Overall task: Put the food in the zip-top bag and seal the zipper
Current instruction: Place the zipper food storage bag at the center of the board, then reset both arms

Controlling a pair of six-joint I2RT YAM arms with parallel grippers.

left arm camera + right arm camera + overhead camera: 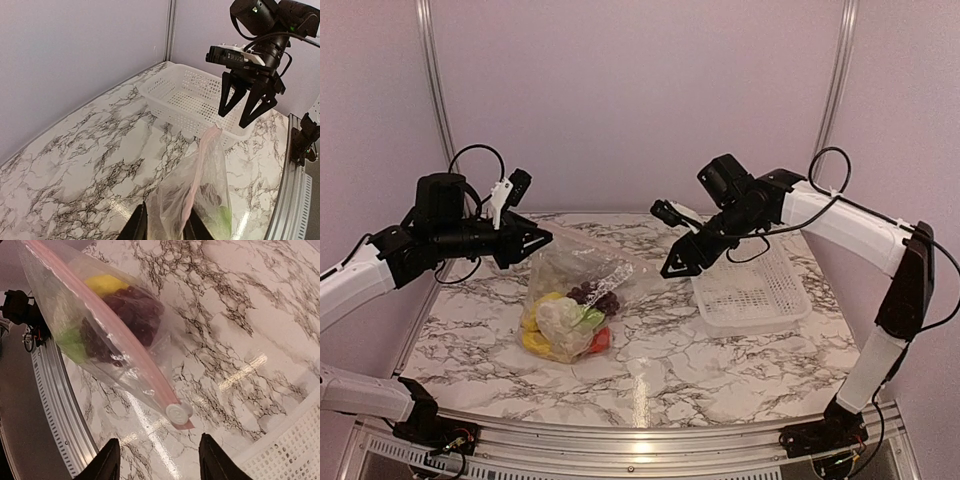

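Tabletop [720,370]: marble-patterned surface, carrying the bag and the basket.
Zip-top bag [570,290]: left of centre on the tabletop. Its filled lower part rests on the surface and its mouth edge is lifted, slanting between the two arms.
Food: all of it that shows is inside the bag. This includes the white cauliflower [560,318], the dark grape bunch [600,297], a red piece [602,342] and a yellow piece [533,342].
Zipper [125,351]: a pink strip along the bag's mouth. It looks pressed shut along its length, though the crinkled plastic makes that uncertain.
Slider [178,414]: a small white tab at the end of the zipper nearest the right arm.
Left jaws: at the bag's opposite upper corner, a little apart with the plastic passing between them. Whether they pinch it cannot be told.
Right jaws: spread wide and holding nothing, just beyond the slider end of the zipper and clear of the bag.
Basket [800,300]: white lattice plastic, on the right of the tabletop below the right arm.
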